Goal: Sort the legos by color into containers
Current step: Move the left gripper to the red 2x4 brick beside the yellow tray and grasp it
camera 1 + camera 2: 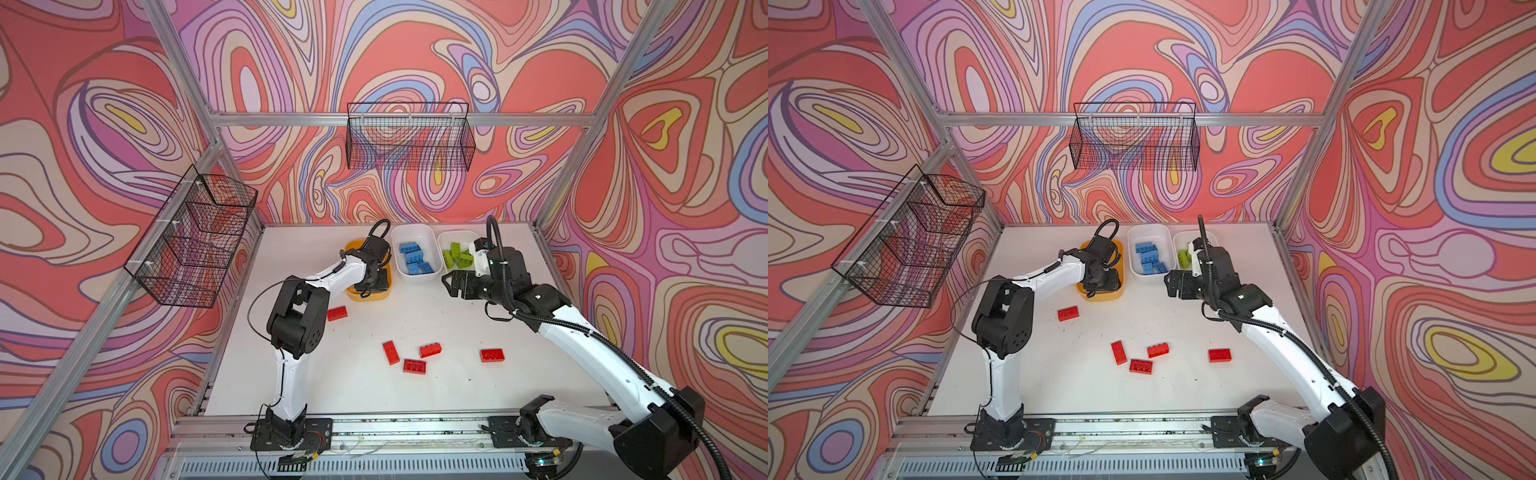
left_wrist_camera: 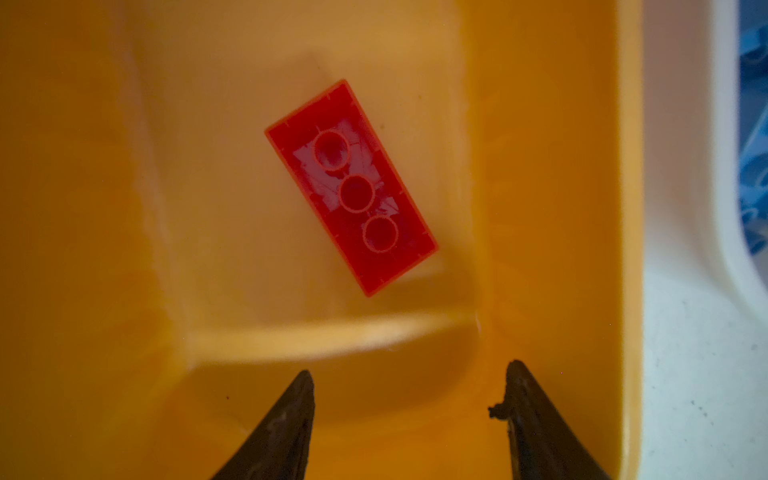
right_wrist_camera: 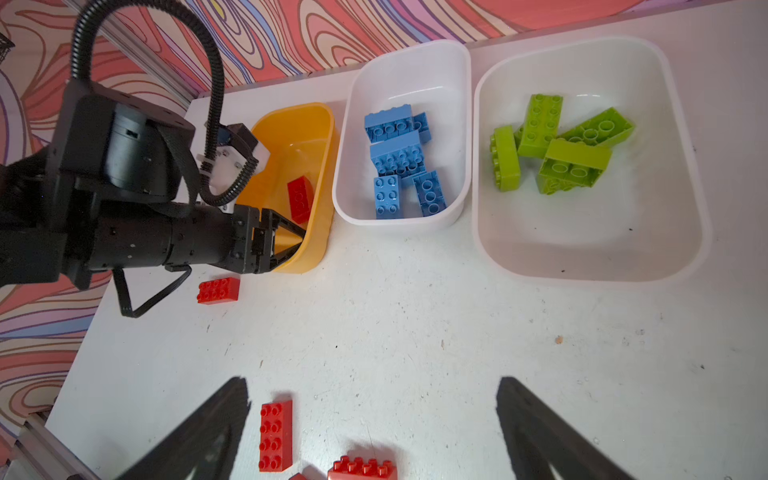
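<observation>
My left gripper [image 2: 409, 370] hangs open and empty over the yellow-orange container [image 1: 368, 296]. A red lego [image 2: 351, 187] lies underside up on that tub's floor, apart from the fingers. Blue legos [image 1: 415, 259] fill the middle white container [image 1: 411, 279]. Green legos [image 3: 557, 145] lie in the right white container [image 3: 590, 266]. My right gripper [image 1: 451, 284] hovers open and empty in front of the white tubs. Several red legos lie loose on the table: one [image 1: 337, 313] near the yellow tub, a cluster [image 1: 414, 366] at mid-table, one [image 1: 492, 355] to the right.
Two black wire mesh baskets hang on the walls, one at the left [image 1: 195, 241] and one at the back [image 1: 409, 137]. Aluminium frame posts stand at the table's corners. A metal rail [image 1: 415, 428] with both arm bases runs along the front edge.
</observation>
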Motion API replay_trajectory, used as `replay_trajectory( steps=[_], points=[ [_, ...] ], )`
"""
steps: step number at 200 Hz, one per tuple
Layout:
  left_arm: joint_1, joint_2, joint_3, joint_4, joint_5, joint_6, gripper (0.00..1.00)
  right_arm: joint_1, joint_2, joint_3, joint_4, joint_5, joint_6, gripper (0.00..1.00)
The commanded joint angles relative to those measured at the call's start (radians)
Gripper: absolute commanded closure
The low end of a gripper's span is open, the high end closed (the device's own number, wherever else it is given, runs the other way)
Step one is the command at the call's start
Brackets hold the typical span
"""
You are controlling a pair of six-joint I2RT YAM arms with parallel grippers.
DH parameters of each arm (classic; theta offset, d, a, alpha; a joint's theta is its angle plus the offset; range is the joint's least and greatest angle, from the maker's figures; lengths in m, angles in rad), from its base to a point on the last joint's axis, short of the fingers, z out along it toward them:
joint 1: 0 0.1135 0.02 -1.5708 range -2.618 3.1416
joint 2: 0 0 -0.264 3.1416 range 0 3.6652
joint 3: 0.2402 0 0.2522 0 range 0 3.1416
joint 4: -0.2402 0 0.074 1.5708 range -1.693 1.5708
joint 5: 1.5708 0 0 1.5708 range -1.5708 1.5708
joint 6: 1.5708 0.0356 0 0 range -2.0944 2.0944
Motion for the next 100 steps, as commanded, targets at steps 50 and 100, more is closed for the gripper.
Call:
replay_trajectory(
  steps=[50, 100],
  points=[
    [-0.006, -0.349, -0.243, 0.021, -0.189, -0.087, 0.16, 0.002, -0.106, -0.047, -0.057, 0.019, 0.033, 0.02],
    [-0.006, -0.634, -0.59, 0.052, -0.297, -0.267, 0.14, 0.002, -0.134, -0.096, -0.023, -0.006, 0.041, 0.02]
  ],
)
